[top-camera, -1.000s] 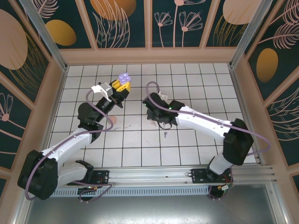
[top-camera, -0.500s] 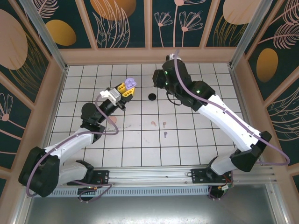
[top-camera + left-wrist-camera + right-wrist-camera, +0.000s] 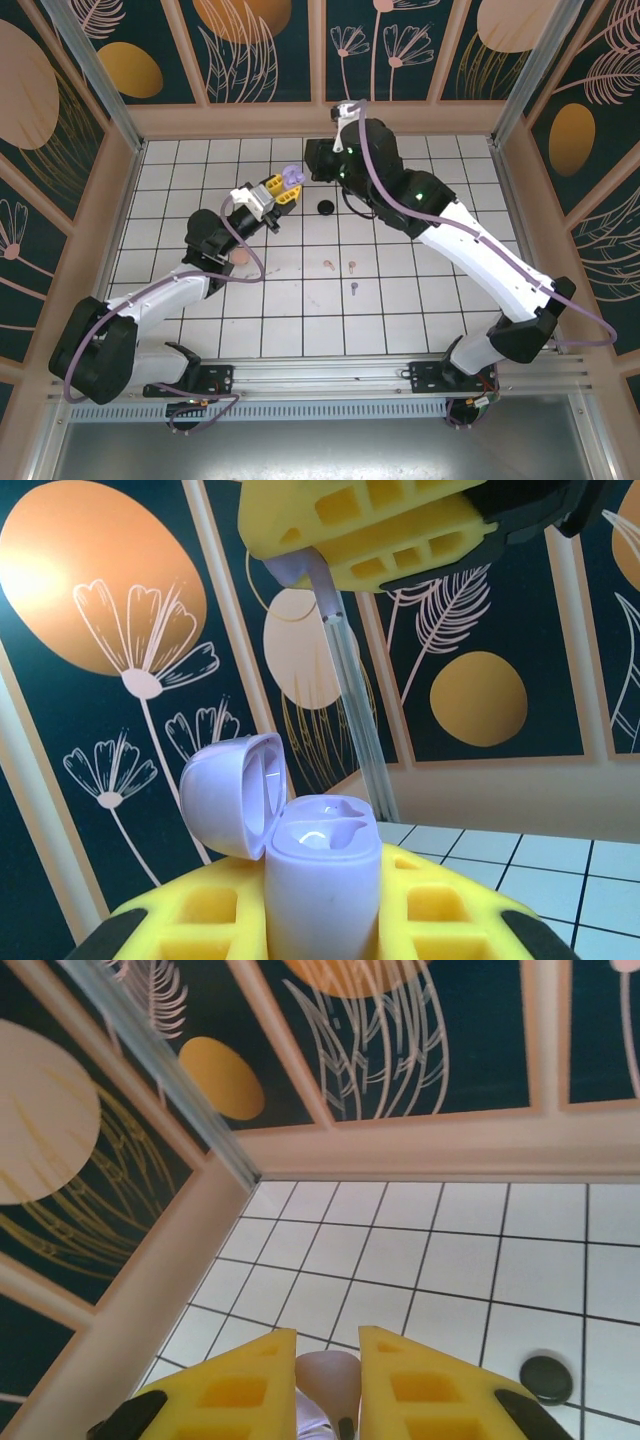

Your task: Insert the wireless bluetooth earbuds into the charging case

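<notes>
Insertion under way: my left gripper (image 3: 278, 193) clamps the lilac plastic charging case (image 3: 322, 880) off the white tiled table (image 3: 400, 310), its hinged lid (image 3: 235, 795) flipped open. My right gripper (image 3: 328, 1345) pinches one small pale stemmed earbud (image 3: 330, 1380) near the case. Next, I judge, I must line its stem over a socket, lower gently, then release.
</notes>
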